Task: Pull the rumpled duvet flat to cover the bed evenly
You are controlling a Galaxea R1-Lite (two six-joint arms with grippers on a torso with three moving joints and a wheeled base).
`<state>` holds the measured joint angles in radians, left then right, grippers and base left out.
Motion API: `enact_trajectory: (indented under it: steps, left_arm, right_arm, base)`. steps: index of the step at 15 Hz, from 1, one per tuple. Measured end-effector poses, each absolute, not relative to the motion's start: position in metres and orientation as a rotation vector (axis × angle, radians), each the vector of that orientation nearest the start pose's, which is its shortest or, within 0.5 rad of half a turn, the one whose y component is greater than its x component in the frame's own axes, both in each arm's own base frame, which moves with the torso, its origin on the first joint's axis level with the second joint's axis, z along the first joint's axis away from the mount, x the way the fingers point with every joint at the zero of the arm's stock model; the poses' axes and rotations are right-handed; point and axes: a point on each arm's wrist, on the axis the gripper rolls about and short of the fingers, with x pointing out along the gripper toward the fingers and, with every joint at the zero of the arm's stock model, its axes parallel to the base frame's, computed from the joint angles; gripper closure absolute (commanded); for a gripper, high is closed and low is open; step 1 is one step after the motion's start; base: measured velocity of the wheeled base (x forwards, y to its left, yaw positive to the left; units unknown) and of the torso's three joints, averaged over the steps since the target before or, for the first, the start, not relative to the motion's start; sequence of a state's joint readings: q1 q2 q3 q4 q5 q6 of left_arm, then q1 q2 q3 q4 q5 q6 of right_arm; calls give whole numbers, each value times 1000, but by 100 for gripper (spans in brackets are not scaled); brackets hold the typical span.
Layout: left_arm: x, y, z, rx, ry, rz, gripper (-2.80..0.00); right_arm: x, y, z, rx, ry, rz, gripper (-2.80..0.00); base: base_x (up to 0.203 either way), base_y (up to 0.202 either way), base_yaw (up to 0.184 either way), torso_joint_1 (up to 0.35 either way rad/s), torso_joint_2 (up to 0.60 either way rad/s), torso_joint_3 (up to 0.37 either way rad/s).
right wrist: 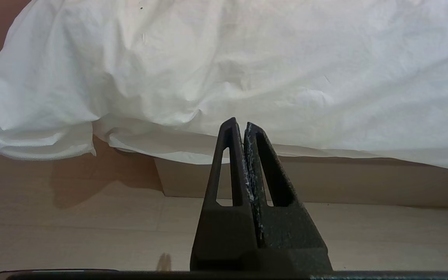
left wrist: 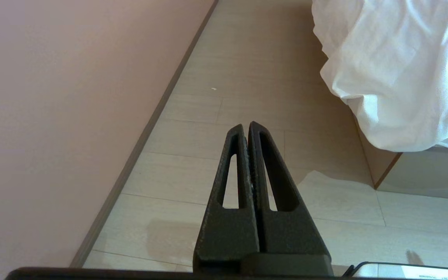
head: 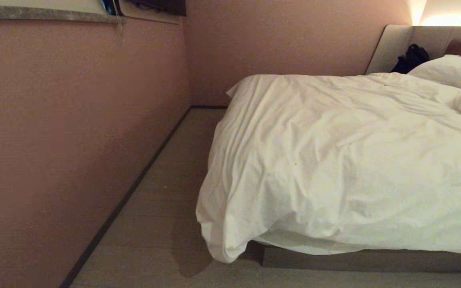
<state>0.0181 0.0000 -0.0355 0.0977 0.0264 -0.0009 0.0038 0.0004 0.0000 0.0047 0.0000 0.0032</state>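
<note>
Left tool [left wrist: 246, 126]: closed on nothing, jaws pressed together, poised over bare floor [left wrist: 247, 97] beside the wall [left wrist: 53, 116]; the duvet's drooping corner lies apart from it, off toward the bed.
Hanging corner: at the near left end of the bed the duvet [head: 334, 152] spills over the edge in a thick bunched fold that reaches almost to the floor; judged the best place to take hold, since the cloth gathers there.
Duvet, position: heaped across the bed [head: 374, 260], deeply creased, sagging low at that corner and riding higher along the near edge, where the platform base shows beneath.
Duvet, handling: judged soft, bulky and limp; it should crumple rather than slide as one piece, and a shallow pinch may catch only the cover, so a deep bite on a doubled fold is advised.
Right tool [right wrist: 243, 128]: closed and empty, aimed at the near hem above the platform base, not touching.
Pillow [head: 450, 70]: by the headboard [head: 394, 44], far right, with a dark item [head: 412, 56] beside it.
</note>
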Motion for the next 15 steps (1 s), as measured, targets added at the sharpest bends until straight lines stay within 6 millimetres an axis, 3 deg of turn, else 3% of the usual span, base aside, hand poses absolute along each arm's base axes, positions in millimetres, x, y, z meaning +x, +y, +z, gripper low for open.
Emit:
enact_trajectory:
  steps: [8,15]
  left_arm:
    - [-26,0,75,-1,62,45,0]
    - [-26,0,75,0,62,47,0]
  right_arm:
    - [-23,0,75,3,4,3,0]
    - [-23,0,75,3,5,5,0]
  base:
    - [0,9,1,0,0,0]
    - [0,183,-1,2,2,1]
